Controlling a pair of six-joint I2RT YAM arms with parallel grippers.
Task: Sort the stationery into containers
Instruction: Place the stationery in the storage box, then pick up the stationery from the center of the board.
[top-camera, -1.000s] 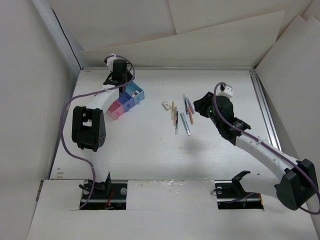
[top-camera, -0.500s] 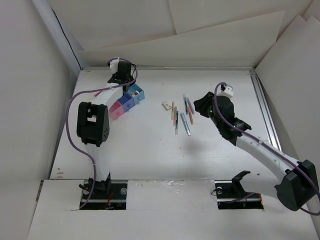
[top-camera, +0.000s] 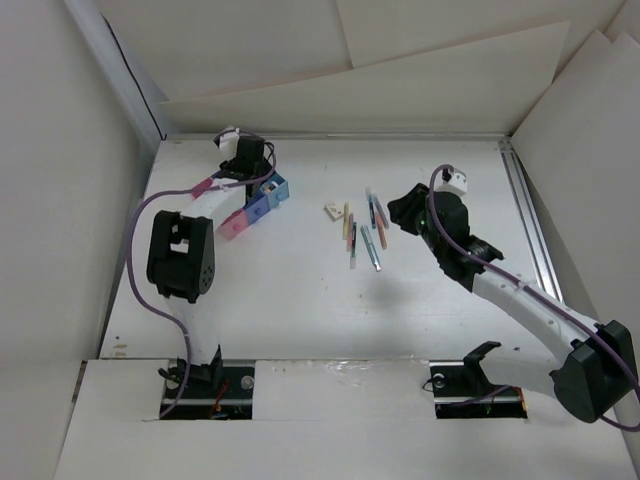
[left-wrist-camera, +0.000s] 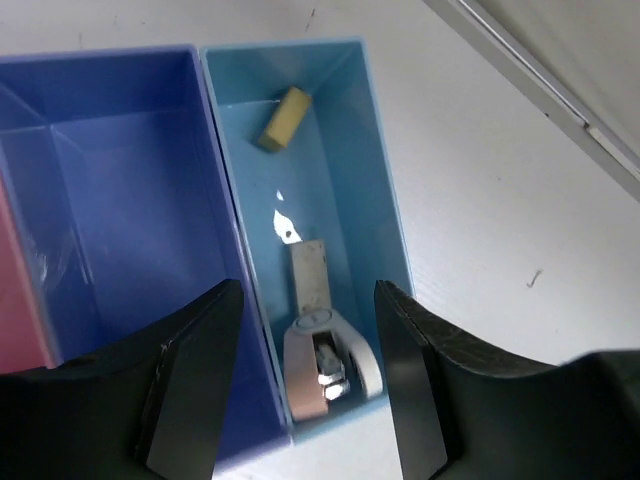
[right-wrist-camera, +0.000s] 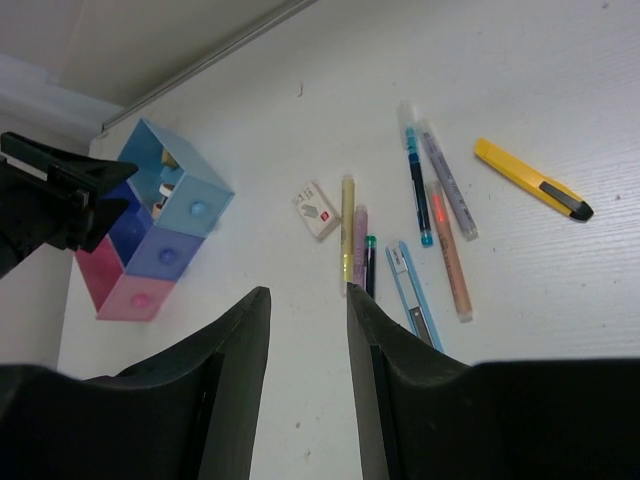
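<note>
The job has only just begun. The left tool (left-wrist-camera: 307, 295) hangs over the row of bins with its two fingers spread wide, and it holds nothing. Right under it is the light blue bin (left-wrist-camera: 375, 190). Three small things lie in that bin: a yellow eraser (left-wrist-camera: 285, 118), a flat grey-white piece (left-wrist-camera: 310, 265) and a little white and silver thing (left-wrist-camera: 325, 362) that is hard to name. The blue bin (left-wrist-camera: 120, 200) beside it has nothing in it. Only an edge of the pink bin (left-wrist-camera: 15, 290) shows, so what is inside cannot be told.

Most of the work is left. A bunch of pens (right-wrist-camera: 400, 235) in yellow, pink, blue, grey and orange lies on the table (top-camera: 300, 290), well apart from the bins. A small white eraser (right-wrist-camera: 316, 208) sits just beside them, and a yellow cutter (right-wrist-camera: 533, 178) lies off to one side. The right tool (right-wrist-camera: 306, 292) hovers near the pens, fingers spread and holding nothing. All these things need to go into bins.
</note>
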